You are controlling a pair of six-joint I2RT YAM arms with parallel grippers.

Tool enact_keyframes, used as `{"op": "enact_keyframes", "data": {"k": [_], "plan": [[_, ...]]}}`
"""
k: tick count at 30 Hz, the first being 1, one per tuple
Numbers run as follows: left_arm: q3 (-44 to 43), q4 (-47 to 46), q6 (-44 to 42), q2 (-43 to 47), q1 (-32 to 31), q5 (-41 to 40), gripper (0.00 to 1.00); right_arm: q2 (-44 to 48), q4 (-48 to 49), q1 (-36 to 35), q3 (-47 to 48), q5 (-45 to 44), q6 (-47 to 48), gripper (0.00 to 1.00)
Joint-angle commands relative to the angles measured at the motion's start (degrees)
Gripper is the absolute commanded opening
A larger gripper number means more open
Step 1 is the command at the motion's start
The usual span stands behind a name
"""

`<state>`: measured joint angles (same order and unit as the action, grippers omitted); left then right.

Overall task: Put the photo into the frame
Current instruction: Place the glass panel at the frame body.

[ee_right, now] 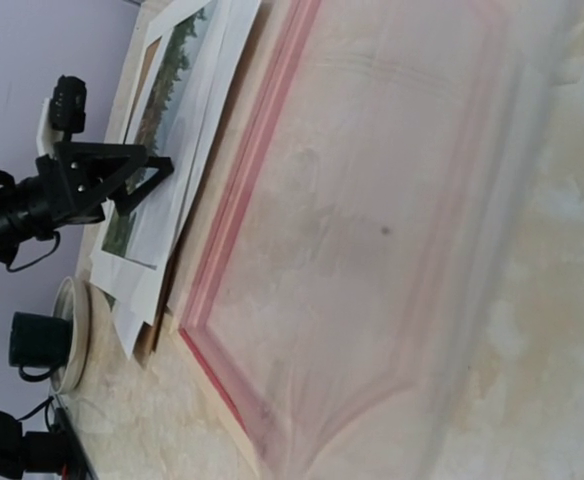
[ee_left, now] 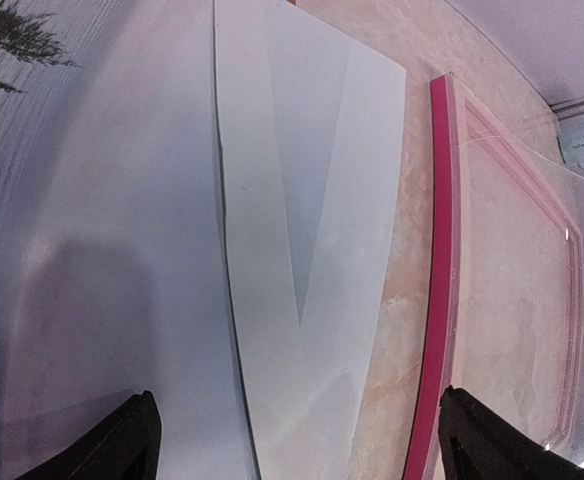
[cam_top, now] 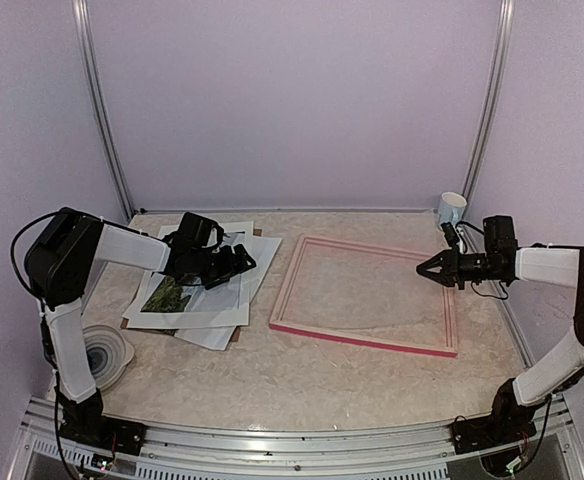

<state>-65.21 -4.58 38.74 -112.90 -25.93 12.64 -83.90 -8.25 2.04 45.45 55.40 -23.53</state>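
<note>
Photo (cam_top: 169, 296) lies on white sheets (cam_top: 217, 300) at nine o'clock on the desk (cam_top: 272, 385), beside the wide-open left gripper (cam_top: 242, 258), likely for pickup; the frame (cam_top: 362, 341) lies at three o'clock, with the closed right gripper (cam_top: 422, 268) over it.

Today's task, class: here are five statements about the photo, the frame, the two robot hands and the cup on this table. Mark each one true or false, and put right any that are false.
1. The photo lies inside the frame. False: it lies on the white sheets, left of the frame.
2. The left hand is open. True.
3. The frame lies flat on the table. True.
4. The right hand grips the frame. False: it hangs shut over the frame's right part and holds nothing.
5. A white cup stands at the far right corner of the table. True.
</note>
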Motion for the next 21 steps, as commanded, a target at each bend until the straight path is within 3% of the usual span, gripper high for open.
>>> {"op": "enact_keyframes", "data": {"k": [1, 21], "plan": [[-1.1, 2.0, 0.0, -0.1, -0.5, 0.6, 0.95, 1.1, 0.3, 0.7, 1.6, 1.7, 0.1, 0.09], [-1.0, 1.9, 0.3, 0.0, -0.6, 1.1, 0.95, 1.1, -2.3, 0.7, 1.7, 1.6, 4.5, 0.1]]}}
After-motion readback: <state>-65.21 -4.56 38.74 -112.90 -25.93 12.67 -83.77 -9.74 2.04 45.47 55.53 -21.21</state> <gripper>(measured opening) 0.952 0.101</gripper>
